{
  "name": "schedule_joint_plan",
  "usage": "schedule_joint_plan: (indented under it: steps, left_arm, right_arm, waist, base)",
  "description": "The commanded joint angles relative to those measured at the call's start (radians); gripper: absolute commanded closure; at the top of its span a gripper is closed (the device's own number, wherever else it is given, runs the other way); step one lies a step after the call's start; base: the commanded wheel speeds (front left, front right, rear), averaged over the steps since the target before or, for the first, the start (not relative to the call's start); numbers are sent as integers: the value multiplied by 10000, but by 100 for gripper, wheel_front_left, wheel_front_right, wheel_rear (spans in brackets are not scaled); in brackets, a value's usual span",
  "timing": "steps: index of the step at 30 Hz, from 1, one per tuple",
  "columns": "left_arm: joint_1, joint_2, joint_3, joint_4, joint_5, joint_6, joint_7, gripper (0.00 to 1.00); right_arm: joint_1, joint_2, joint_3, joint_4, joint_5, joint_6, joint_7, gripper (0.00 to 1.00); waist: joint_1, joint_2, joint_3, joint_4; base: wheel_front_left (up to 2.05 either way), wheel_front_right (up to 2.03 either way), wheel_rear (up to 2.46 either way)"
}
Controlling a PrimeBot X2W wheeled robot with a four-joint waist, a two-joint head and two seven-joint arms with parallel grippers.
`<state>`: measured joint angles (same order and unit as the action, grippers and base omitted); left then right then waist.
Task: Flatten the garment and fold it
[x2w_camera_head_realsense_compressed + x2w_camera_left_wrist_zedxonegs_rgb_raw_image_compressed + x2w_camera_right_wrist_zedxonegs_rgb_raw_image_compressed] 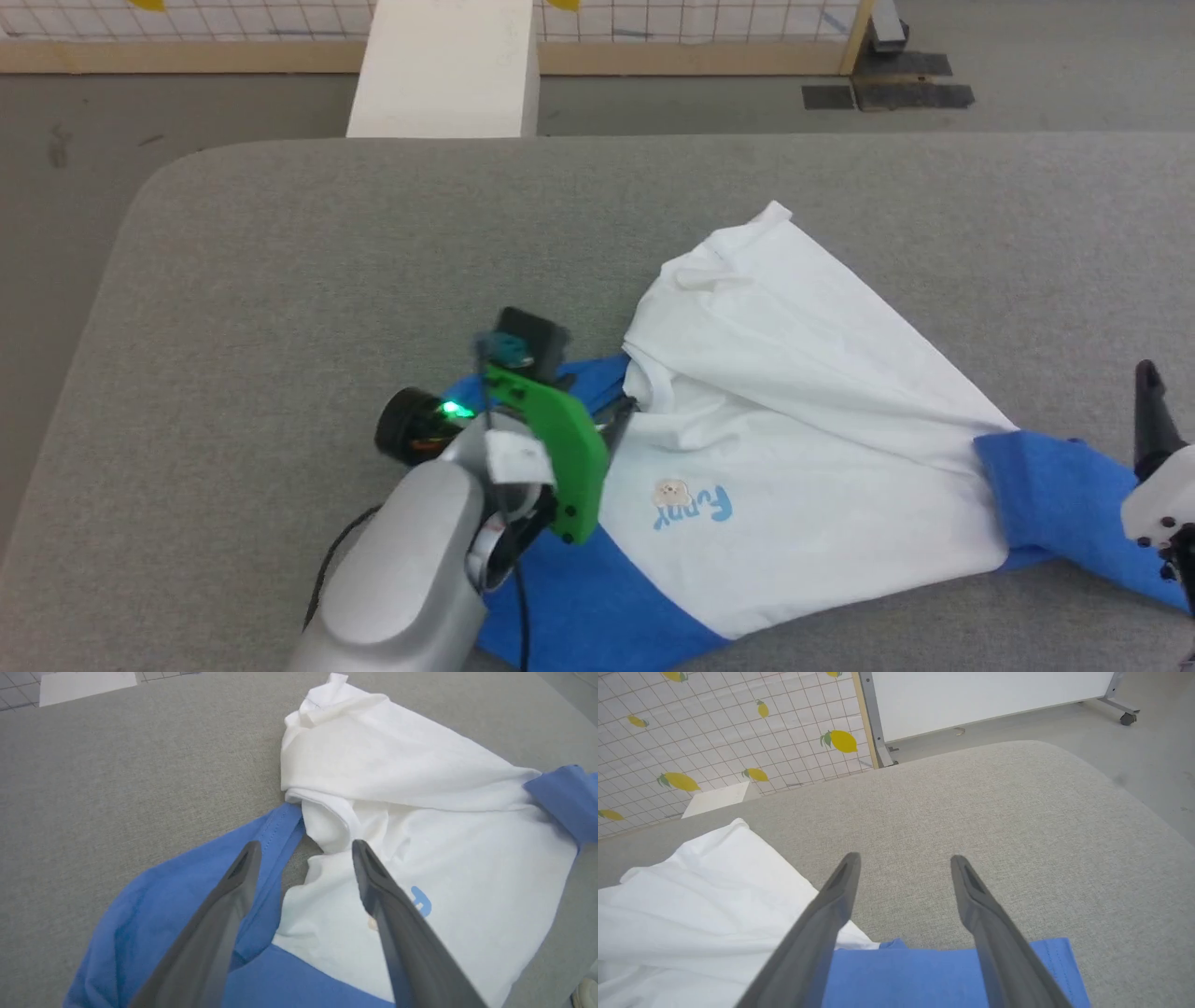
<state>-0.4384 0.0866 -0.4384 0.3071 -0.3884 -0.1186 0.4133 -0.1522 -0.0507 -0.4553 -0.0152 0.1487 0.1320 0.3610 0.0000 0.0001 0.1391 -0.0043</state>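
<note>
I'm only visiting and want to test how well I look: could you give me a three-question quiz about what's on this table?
1. True or false: the shirt lies flat and smooth on the table.
2. Besides white, which colour is the shirt? A red, B blue, C green.
3. Fill in: the fingers of the left hand, over the shirt, are ____ (open or shut).

Key: 1 false, it is bunched and creased; 2 B; 3 open.

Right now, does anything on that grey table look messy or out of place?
Yes. The soft white shirt with bright blue sleeves is not flat on the grey fabric-covered table: its white body is bunched and folded over itself at the far end, and one blue sleeve trails out to the right.
</note>
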Motion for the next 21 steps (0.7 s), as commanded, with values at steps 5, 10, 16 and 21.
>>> schedule_joint_plan:
  steps: [5,10,16,21]
  left_arm:
    - [-738,60,-993,739,71,-92,1167,0]
    - [-911,188,-1257,1280,-235,-111,867,0]
    - [-1169,230,-930,1599,-661,-47,-50,100]
    - [-2014,477,31,1930,-746,516,-1170,100]
  right_arm:
    - [16,4,206,335,162,-13,-333,0]
    - [-46,4,356,537,359,-13,-555,0]
    - [-63,4,313,664,323,-13,-751,0]
    - [-137,4,493,712,387,-13,-824,0]
  waist:
    - [0,-1,534,-684]
    - [0,-1,774,-1008]
    - [0,-1,890,-1038]
    - [0,-1,1082,-1044]
  base:
    - [0,0,0]
    - [0,0,0]
    - [0,0,0]
    - [0,0,0]
